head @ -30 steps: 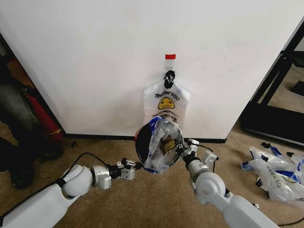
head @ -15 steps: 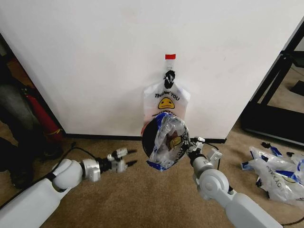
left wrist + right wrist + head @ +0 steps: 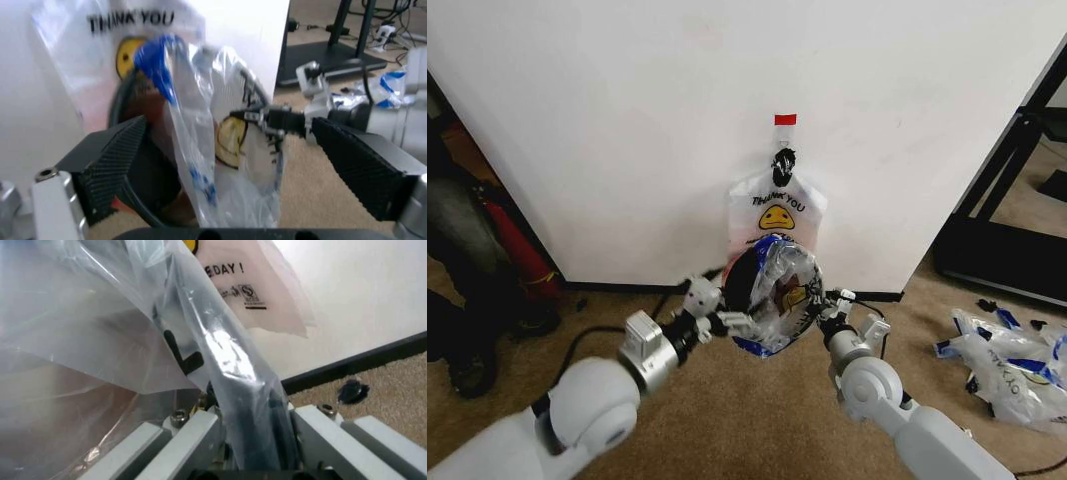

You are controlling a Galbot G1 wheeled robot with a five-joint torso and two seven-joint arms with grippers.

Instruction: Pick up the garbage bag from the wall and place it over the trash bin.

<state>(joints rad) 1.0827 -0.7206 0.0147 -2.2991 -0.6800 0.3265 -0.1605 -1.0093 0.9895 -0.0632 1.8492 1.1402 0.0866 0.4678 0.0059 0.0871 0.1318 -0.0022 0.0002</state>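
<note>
Brown carpet ran up to the wall (image 3: 627, 120), a plain white panel with a black baseboard, a red tape strip (image 3: 785, 119) and a black hook (image 3: 783, 160) with a spare bag (image 3: 777, 212) hanging flat from it, "THANK YOU" upright and its long axis vertical. In front of that, held up off the floor, the trash bin (image 3: 739, 285) was tipped on its side, black rim and mouth turned toward the robot, its axis running from near to far. The garbage bag (image 3: 779, 295) was crumpled over the right part of that mouth, blue patches at the top, a loose tail drooping below the rim. The right gripper (image 3: 819, 305) sat at the bin's right edge, and in the right wrist view its fingers (image 3: 193, 435) were pinched together on the dark rim with bag film wrapped over it. The right arm reached up from the near right, forearm angled far and left. The left gripper (image 3: 710, 308) was at the bin's left edge, fingers spread wide; in the left wrist view the two dark pads (image 3: 113, 160) stood apart on either side of the bin and bag, gripping nothing. The left arm came in from the near left, elbow low, wrist raised. More printed bags (image 3: 1007, 365) lay on the carpet at far right.
</note>
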